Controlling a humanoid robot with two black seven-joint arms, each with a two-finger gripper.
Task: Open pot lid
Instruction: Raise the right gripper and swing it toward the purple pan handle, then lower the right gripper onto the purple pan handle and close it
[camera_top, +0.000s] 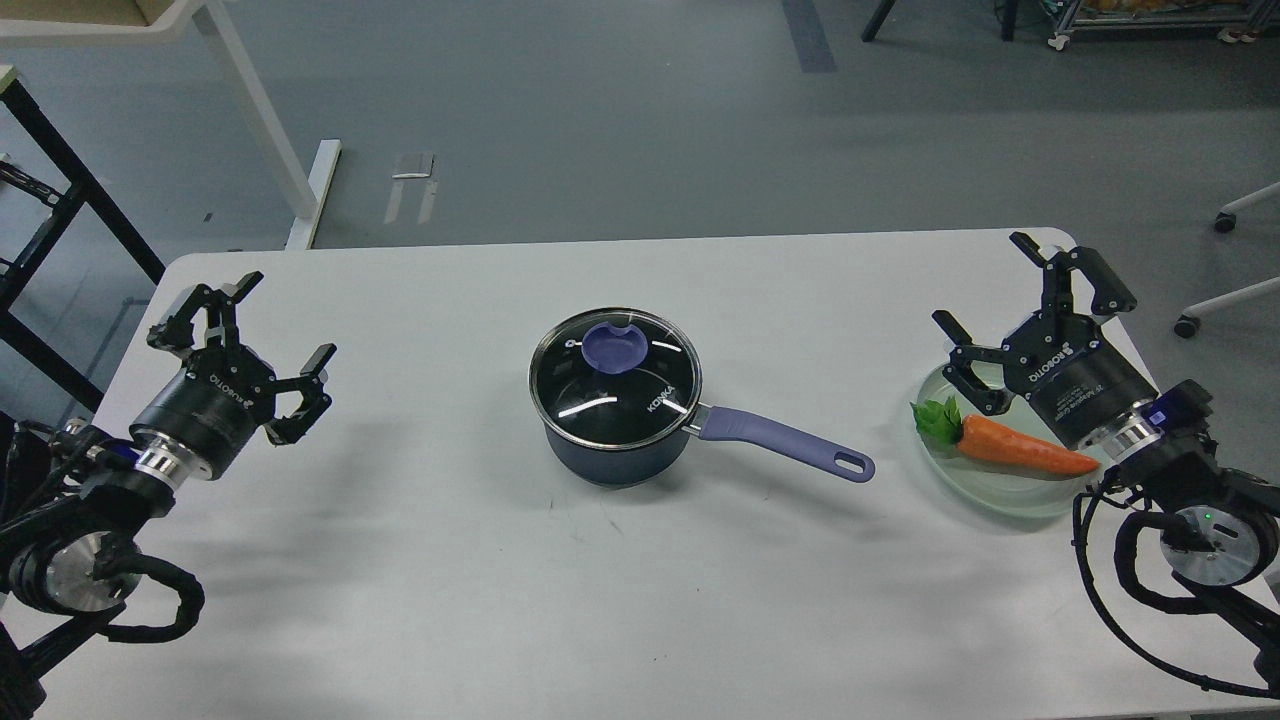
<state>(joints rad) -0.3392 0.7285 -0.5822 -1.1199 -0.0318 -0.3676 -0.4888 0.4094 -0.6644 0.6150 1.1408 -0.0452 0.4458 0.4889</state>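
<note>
Table (400, 560) | pot lid (614, 372) on pot (620, 455), between 2 released end effectors

One head view looks forward and down over the whole bench (400, 560). Its far edge and the floor (620, 120) beyond show.

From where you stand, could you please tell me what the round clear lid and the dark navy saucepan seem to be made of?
The round clear lid looks like glass in a shiny steel rim: it reflects light streaks and shows the dark inside. The dark navy saucepan seems coated metal with a smooth finish; its lavender handle looks matte, perhaps plastic.
</note>
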